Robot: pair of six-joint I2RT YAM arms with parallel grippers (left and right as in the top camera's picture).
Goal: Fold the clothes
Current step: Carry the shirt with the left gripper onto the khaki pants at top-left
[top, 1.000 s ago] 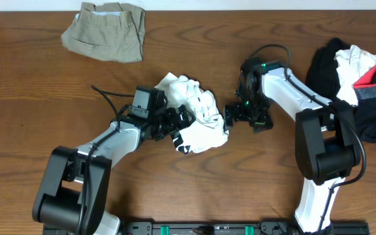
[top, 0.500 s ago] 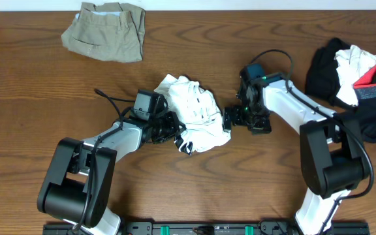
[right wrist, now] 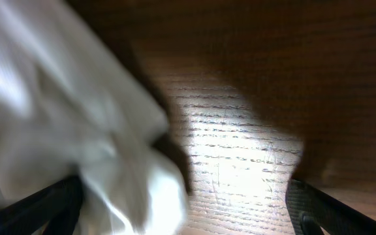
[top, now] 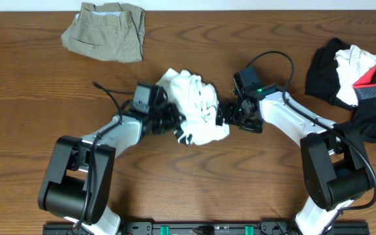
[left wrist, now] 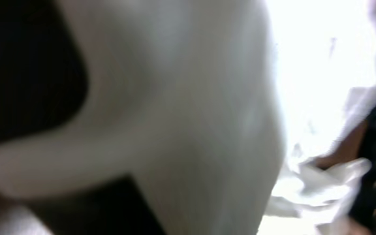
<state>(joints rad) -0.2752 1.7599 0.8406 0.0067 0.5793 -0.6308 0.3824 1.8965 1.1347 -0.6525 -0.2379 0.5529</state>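
Overhead: we count one white top [top: 198, 108] crumpled mid-frame on the bench [top: 194, 189], one khaki piece [top: 104, 31] loosely folded at upper left, and one heap [top: 354, 78] of black, white and red pieces at the right edge. We judge the folding barely begun.

Left wrist: left jaws together, apparently pinching the white top.

Right wrist: right jaws apart beside it, holding nothing.

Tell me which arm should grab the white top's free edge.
Probably the right arm: its jaws stand open at the right edge of the white top; the left arm has its jaws shut on the other side.
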